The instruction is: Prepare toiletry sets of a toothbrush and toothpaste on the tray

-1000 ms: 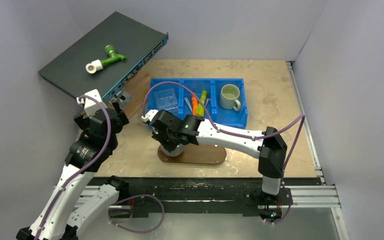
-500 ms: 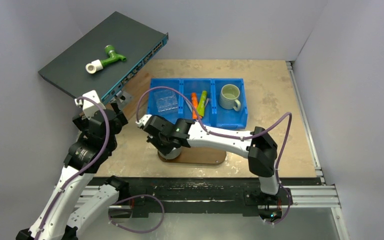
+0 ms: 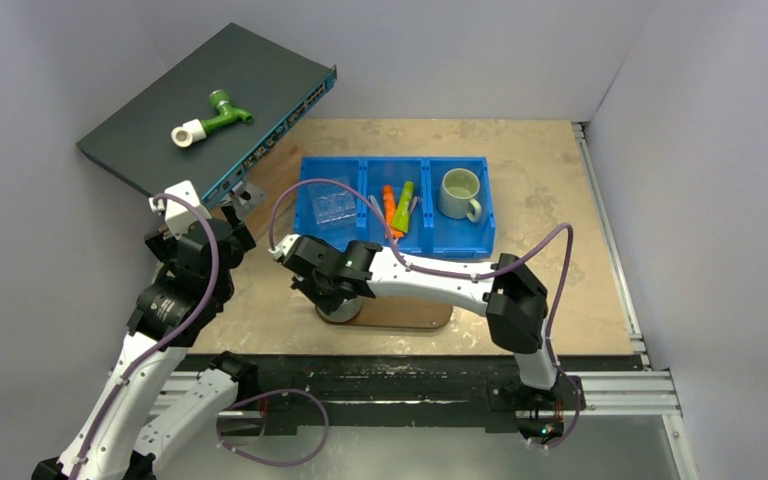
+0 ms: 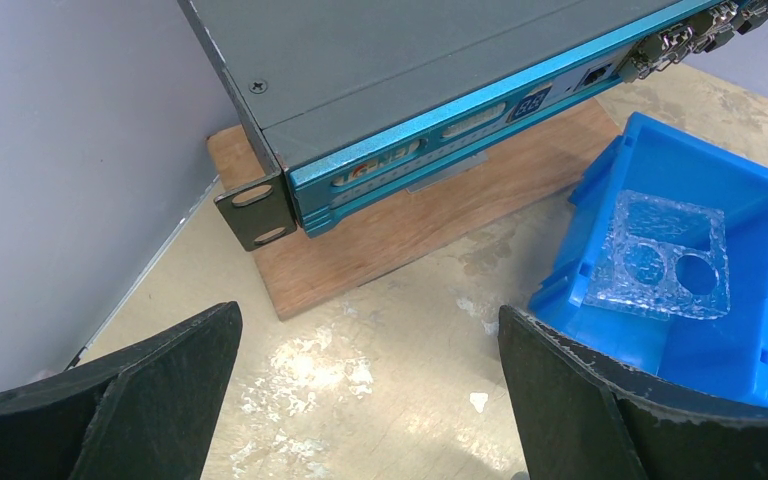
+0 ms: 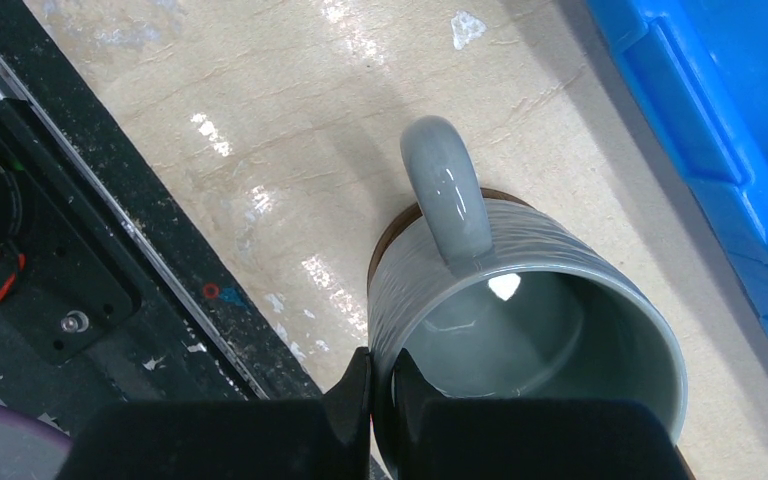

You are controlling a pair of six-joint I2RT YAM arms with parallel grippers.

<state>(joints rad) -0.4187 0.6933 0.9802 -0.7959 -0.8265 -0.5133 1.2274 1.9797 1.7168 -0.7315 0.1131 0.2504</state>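
On the tray (image 3: pixel 415 313), right tool (image 5: pixel 381 385) pinching mug (image 5: pixel 560 350) rim; left tool (image 4: pixel 367 330) spread.

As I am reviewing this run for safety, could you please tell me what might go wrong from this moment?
1. The right gripper pinches only the thin rim of the grey mug, so the mug could slip or tip if lifted.
2. The mug stands at one end of the tray, not far from the blue bin, and a wide swing might knock the bin.
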